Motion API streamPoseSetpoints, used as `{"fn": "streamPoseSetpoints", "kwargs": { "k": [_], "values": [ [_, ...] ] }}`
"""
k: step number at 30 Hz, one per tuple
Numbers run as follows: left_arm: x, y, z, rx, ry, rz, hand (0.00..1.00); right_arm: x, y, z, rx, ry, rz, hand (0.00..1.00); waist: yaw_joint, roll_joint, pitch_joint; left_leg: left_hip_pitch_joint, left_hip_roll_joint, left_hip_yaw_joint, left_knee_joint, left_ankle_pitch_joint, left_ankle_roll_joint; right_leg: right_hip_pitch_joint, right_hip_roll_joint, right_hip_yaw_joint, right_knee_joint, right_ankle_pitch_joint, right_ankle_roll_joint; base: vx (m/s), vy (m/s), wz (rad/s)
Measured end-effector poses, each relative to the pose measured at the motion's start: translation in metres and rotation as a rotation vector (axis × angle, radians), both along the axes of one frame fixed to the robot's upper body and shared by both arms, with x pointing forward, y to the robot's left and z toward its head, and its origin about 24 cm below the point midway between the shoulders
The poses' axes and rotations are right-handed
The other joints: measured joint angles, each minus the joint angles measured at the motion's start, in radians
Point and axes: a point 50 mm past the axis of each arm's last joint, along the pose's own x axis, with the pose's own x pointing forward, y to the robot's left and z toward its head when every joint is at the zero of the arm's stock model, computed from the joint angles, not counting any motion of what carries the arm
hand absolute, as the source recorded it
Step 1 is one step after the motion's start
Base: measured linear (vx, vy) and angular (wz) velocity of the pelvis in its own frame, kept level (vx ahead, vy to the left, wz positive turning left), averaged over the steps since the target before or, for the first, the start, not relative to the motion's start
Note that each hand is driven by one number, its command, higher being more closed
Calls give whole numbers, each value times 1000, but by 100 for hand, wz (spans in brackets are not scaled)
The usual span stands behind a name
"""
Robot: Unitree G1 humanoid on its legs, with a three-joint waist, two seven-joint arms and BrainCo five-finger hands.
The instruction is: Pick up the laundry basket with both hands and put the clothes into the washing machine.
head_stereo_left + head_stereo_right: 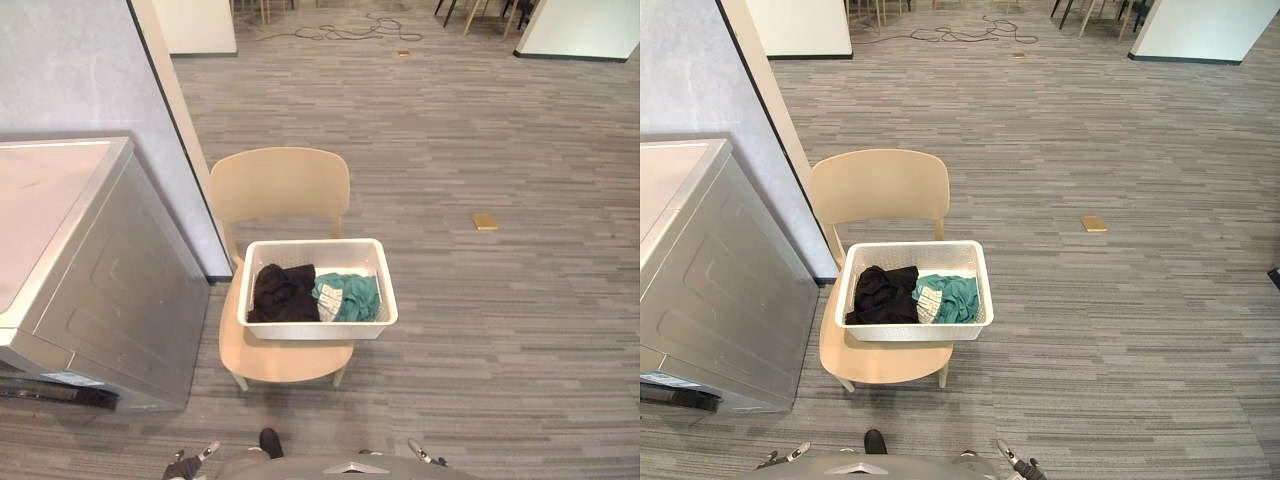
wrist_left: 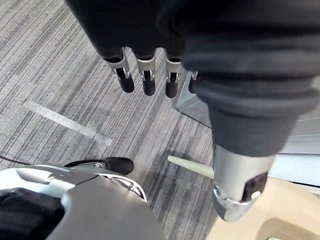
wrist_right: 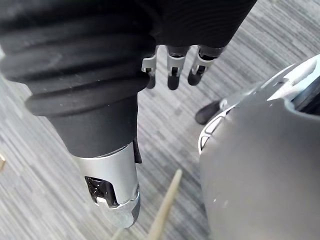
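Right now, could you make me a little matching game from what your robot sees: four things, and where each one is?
Things: 1 laundry basket; 2 black garment; 3 green garment; 4 washing machine.
Places: A to the left of the chair; B on the chair seat; C basket's left half; D basket's right half.
Pairs: 1-B, 2-C, 3-D, 4-A.

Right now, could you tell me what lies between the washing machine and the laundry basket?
Between the washing machine and the laundry basket, the left eye view shows a thin strip of floor and the chair seat's edge.
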Motion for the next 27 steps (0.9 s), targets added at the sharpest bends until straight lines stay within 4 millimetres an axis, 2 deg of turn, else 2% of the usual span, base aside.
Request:
{"fn": "streamPoseSetpoints", "kwargs": {
  "k": [7,10,13,14,15,16,17,18,19,20,21,22,23,24,25,26,27],
  "values": [
    [4,-3,0,12,3,-33,0,13,-1,2,2,-35,-28,0,1,15,8,41,5,58,0,-15,0,13,0,37,8,-2,0,8,12,-19],
    [12,-5,1,17,-13,-79,0,17,-1,3,-5,-34,-27,0,1,12,18,53,7,102,0,-21,-1,-12,-4,74,39,1,8,10,30,-39],
    [23,-5,3,29,-38,-120,0,28,1,4,-7,-54,10,0,12,11,20,24,10,156,0,-22,0,-70,-1,126,40,21,8,-11,35,-53],
    [29,-5,4,34,-51,-135,0,33,2,5,-8,-64,23,0,12,17,26,9,12,168,0,-24,3,-82,0,134,34,29,9,-12,15,-33],
    [35,-4,5,37,-63,-141,0,35,3,5,-7,-67,25,0,11,13,33,5,13,172,1,-23,7,-89,0,140,37,32,9,-48,8,-26],
    [41,-1,7,50,-83,-149,0,38,5,6,-4,-72,35,0,12,6,37,-16,21,187,1,-15,27,-120,-1,154,68,33,8,-59,1,-19],
    [47,-1,9,56,-97,-169,0,41,6,7,-5,-80,55,0,10,1,42,-26,33,196,1,-8,44,-171,-7,149,198,-32,-29,-24,-11,-5],
    [49,0,9,61,-103,-180,0,41,7,7,-6,-81,65,0,3,-3,42,-28,39,188,7,-4,45,-197,-23,143,341,-92,-44,67,-61,26],
    [53,0,11,66,-112,-190,0,38,8,6,-2,-74,65,0,-2,-8,41,-39,47,163,37,-4,47,-187,-43,155,464,-127,-29,98,-100,45],
    [56,0,12,69,-124,-196,0,35,11,5,5,-68,65,0,-2,-22,38,-45,48,147,65,-8,51,-170,-52,174,496,-138,-18,121,-206,70],
    [64,-1,14,75,-150,-214,0,33,18,3,24,-65,63,0,0,-50,39,-81,49,119,133,-12,57,-130,-57,213,479,-164,15,63,-219,77],
    [69,-1,16,78,-166,-221,0,34,21,3,30,-69,62,0,-4,-62,40,-108,51,98,173,-13,57,-107,-50,223,454,-177,18,34,-298,104],
    [75,-7,18,66,-189,-245,0,35,21,3,30,-71,63,0,6,-70,40,-142,64,53,228,-14,55,-70,-37,221,402,-195,13,-61,-281,93],
    [80,-9,20,66,-212,-249,0,37,19,4,23,-78,67,0,24,-50,52,-169,79,25,262,-14,51,-38,-18,214,347,-216,8,-79,-268,77],
    [82,-10,21,69,-220,-248,0,39,18,5,18,-84,72,0,32,-56,50,-186,85,12,276,-13,49,-23,-9,197,321,-228,11,-164,-254,60],
    [84,-12,22,72,-233,-245,0,49,19,7,14,-101,101,0,39,-45,56,-223,96,-19,286,-3,32,-6,13,159,265,-250,3,-246,-252,62],
    [85,-16,22,67,-236,-242,0,57,14,10,-5,-118,121,0,34,-17,68,-250,108,-57,277,15,10,4,44,132,223,-249,-11,-379,-277,93]
  ]
}}
